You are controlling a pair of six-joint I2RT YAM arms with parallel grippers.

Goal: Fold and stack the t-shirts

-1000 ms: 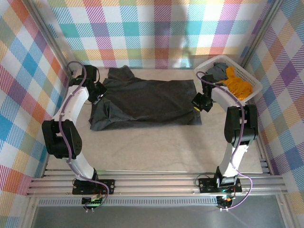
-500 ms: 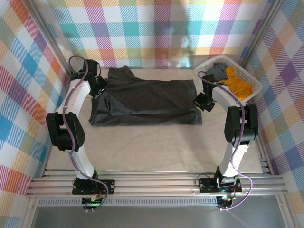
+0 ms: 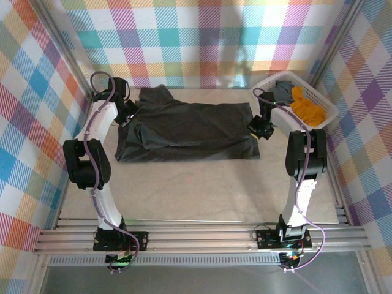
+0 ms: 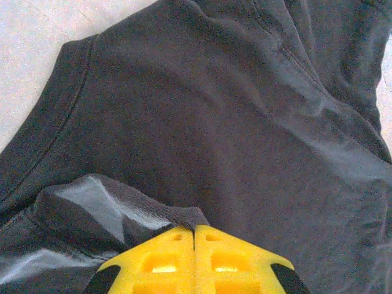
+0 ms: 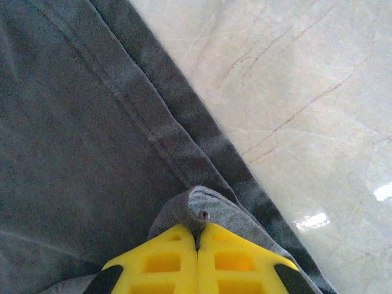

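Left wrist view: left gripper (image 4: 194,231), jaws pressed together, pinches a fold of the large charcoal-black cloth t-shirt (image 4: 202,122) lying on the pale table (image 3: 184,190); right gripper (image 5: 197,236) likewise pinches its hem.

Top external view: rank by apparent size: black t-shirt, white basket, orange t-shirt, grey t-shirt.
1. charcoal-black cloth t-shirt
2. white plastic lattice basket
3. orange cloth t-shirt
4. grey cloth t-shirt, partly hidden: 3 versus 4 unsure
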